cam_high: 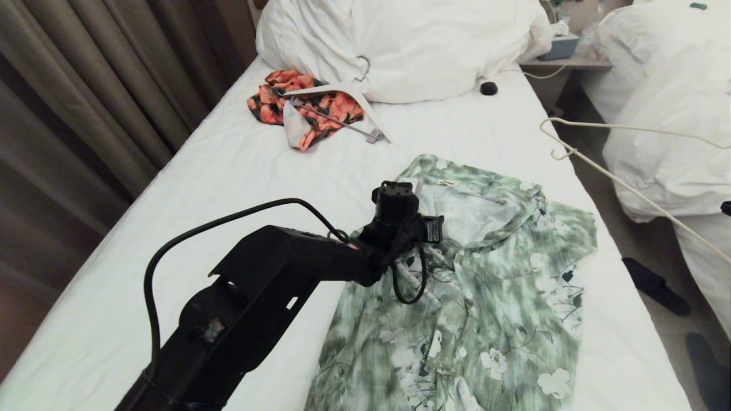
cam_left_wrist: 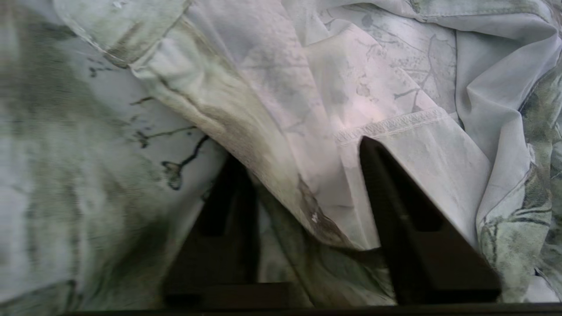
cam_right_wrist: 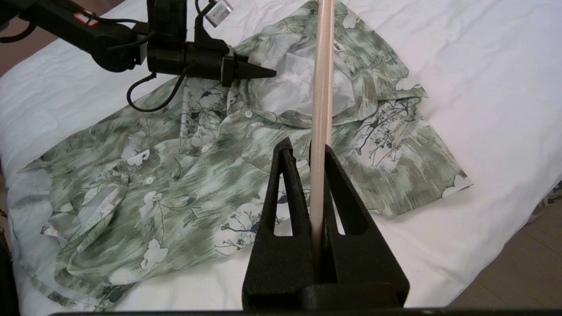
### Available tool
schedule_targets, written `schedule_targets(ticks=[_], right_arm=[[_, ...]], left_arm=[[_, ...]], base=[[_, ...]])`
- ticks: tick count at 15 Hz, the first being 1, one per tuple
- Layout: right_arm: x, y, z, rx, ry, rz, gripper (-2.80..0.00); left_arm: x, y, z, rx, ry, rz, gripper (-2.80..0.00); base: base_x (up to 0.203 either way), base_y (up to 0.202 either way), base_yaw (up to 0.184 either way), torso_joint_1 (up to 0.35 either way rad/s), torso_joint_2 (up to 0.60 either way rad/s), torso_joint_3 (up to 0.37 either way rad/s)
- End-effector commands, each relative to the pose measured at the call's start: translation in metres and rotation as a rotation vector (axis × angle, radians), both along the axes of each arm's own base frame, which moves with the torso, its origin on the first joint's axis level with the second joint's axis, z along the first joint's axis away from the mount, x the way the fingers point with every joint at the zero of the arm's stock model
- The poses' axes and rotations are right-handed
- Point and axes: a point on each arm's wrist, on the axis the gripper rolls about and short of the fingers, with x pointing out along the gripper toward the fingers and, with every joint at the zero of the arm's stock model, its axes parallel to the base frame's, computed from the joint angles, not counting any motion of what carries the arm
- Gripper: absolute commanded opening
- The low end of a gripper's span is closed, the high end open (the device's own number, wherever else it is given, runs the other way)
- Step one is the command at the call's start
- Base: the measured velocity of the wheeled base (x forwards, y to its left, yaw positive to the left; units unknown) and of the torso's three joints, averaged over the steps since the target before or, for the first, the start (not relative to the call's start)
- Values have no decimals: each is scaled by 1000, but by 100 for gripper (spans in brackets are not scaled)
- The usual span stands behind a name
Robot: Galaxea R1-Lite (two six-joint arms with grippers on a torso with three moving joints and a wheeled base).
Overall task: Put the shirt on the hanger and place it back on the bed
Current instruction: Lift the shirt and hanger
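The left gripper (cam_left_wrist: 303,175) had its jaws spread, one black finger on each side of a raised fold of the green-and-white mottled button-up shirt (cam_high: 485,285), at the collar and open placket; the cloth ran between the fingers but they were not pressed onto it. In the head view that gripper (cam_high: 425,231) sat low over the shirt's upper chest, its black arm reaching in from the near left. The right gripper (cam_right_wrist: 307,153) had its jaws pressed together on a thin cream plastic bar of the slim wire-like hanger (cam_right_wrist: 322,87), which ran straight up from between the fingers across the right wrist view. In the head view the hanger (cam_high: 628,188) was held in the air off the right edge of the bed, apart from the shirt, one shoulder end pointing left; the right gripper itself was out of that view. The shirt lay flat and face up on the smooth white sheet of the bed (cam_high: 228,188), collar toward the headboard, short sleeves spread to both sides. Farther up the bed, near a large white pillow (cam_high: 400,45), lay a small orange-and-black floral garment (cam_high: 308,105) with a thick flat white hanger (cam_high: 348,94) resting on it. A small black round object (cam_high: 488,88) sat on the sheet beside the pillow.
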Motion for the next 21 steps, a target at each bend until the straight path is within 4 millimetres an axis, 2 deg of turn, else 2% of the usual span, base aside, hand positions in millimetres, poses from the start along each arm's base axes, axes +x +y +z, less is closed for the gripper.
schedule_targets(ticks=[1, 6, 11, 15, 17, 18, 21], right_arm=[[0, 0, 0, 2, -6, 6, -280], [0, 1, 0, 4, -4, 8, -280], [-1, 1, 2, 10, 3, 7, -280], [-2, 2, 4, 6, -3, 6, -280], [-2, 2, 3, 8, 0, 6, -280], [-1, 1, 2, 11, 3, 6, -280], [0, 3, -3, 24, 18, 15, -280]], left_arm=[[0, 0, 1, -3, -2, 2, -280], [-1, 1, 7, -6, -4, 4, -280], [-10, 7, 40, -46, 7, 13, -280], [-8, 2, 25, -26, 30, 8, -280], [-9, 2, 26, -29, 29, 8, -280], [-9, 3, 28, -32, 26, 8, -280], [-17, 9, 53, -32, 34, 24, -280]], base=[[0, 0, 0, 0, 0, 0], [0, 0, 0, 0, 0, 0], [0, 0, 0, 0, 0, 0], [0, 0, 0, 0, 0, 0], [0, 0, 0, 0, 0, 0], [0, 0, 0, 0, 0, 0], [0, 0, 0, 0, 0, 0]])
